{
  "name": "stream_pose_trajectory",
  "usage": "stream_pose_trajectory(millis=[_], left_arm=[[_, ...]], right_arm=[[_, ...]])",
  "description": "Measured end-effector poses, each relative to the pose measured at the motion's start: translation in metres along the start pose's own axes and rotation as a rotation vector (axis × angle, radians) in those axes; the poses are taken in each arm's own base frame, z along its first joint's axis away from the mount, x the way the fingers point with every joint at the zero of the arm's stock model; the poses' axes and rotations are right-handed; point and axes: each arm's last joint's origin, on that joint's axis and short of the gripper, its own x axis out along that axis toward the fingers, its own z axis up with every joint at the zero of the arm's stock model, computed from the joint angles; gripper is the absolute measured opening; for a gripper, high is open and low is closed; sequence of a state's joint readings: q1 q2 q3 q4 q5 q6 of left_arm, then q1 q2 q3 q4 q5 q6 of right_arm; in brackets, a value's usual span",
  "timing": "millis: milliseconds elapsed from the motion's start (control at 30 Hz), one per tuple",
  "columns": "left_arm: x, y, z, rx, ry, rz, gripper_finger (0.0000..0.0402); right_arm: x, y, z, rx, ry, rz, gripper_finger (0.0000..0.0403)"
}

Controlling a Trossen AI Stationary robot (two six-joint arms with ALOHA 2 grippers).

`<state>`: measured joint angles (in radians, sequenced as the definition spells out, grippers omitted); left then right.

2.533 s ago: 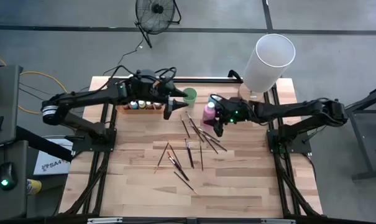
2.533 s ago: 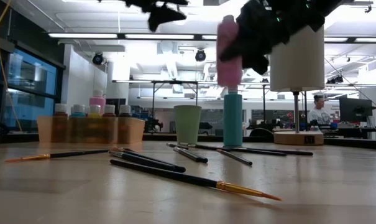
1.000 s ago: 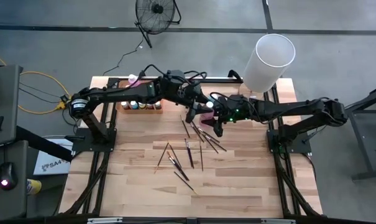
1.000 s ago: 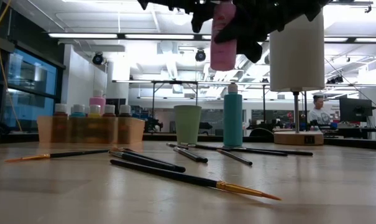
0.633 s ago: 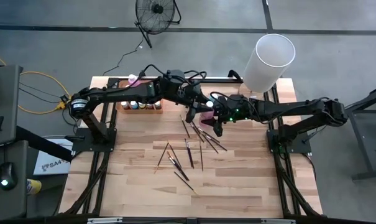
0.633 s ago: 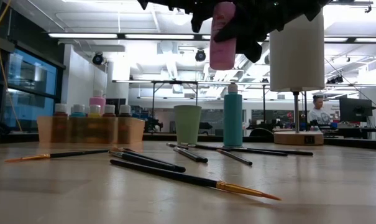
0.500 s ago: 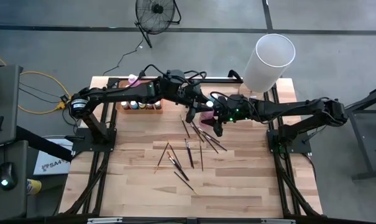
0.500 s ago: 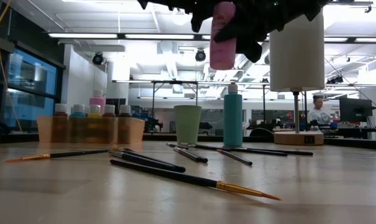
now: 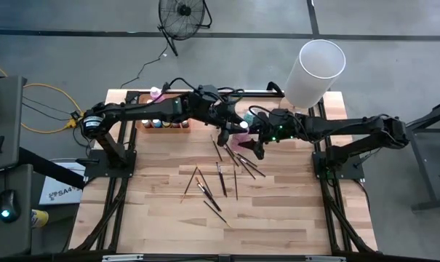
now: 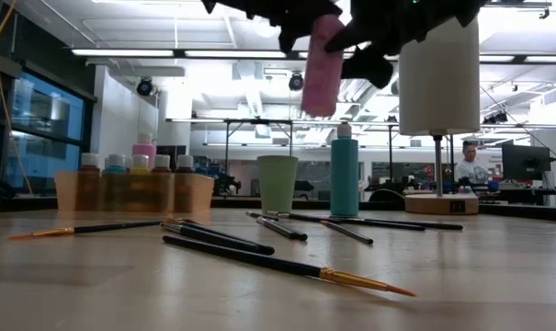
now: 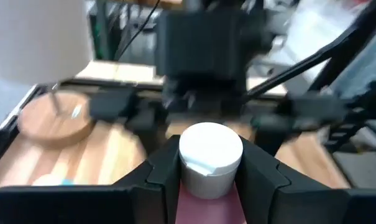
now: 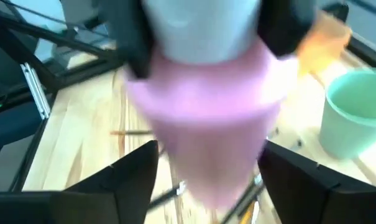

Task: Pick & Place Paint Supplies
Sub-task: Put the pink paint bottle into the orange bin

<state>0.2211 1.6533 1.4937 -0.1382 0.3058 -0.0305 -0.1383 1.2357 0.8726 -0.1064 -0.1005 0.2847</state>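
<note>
A pink paint bottle (image 10: 322, 66) with a white cap (image 11: 210, 154) hangs high over the table's far middle, with my left gripper (image 9: 234, 125) shut on its cap end. My right gripper (image 12: 219, 180) is open: its fingers stand on either side of the bottle's lower body (image 12: 206, 124), apart from it. A tall blue bottle (image 10: 344, 179) stands on the table below. Small paint bottles (image 10: 135, 164) sit in the orange tray (image 10: 135, 195). Several dark-handled brushes (image 9: 220, 175) lie flat mid-table. My left gripper pinches the pink bottle between its two fingers (image 11: 166, 171) at the top end, beside the white cap's lower edge (image 11: 210, 180). The fingers come nearly level from the table's left and lie across the bottle. The bottle hangs clear of the table and tilted.
A green cup (image 10: 278, 184) stands left of the blue bottle in the low view. A large white cylinder on a wooden disc (image 9: 314, 73) occupies the far right corner. Bare wood lies along the near half of the table (image 9: 278, 218).
My right gripper has opened and let go of the pink bottle, which stays high in my left gripper. The bottle has tipped from nearly upright to slanted, its lower end swinging away from the right gripper.
</note>
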Motion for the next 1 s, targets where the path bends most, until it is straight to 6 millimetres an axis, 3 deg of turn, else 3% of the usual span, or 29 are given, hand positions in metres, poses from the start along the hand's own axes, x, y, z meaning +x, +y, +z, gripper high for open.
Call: stream_pose_trajectory(millis=[233,533,767,1000], left_arm=[[-0.024,0.003,0.002,0.047,0.083,0.346,0.0114],[-0.074,0.031,0.004,0.023,0.156,0.683,0.0114],[-0.119,0.042,-0.034,-0.076,0.096,0.812,0.0114],[-0.141,0.061,-0.064,-0.108,-0.107,0.980,0.0114]], right_arm=[[-0.023,-0.002,-0.006,0.046,0.069,-0.109,0.0285],[-0.034,-0.003,-0.008,0.070,0.067,-0.185,0.0286],[-0.034,-0.005,-0.008,0.085,0.057,-0.224,0.0286],[-0.034,-0.006,-0.008,0.083,0.043,-0.260,0.0286]])
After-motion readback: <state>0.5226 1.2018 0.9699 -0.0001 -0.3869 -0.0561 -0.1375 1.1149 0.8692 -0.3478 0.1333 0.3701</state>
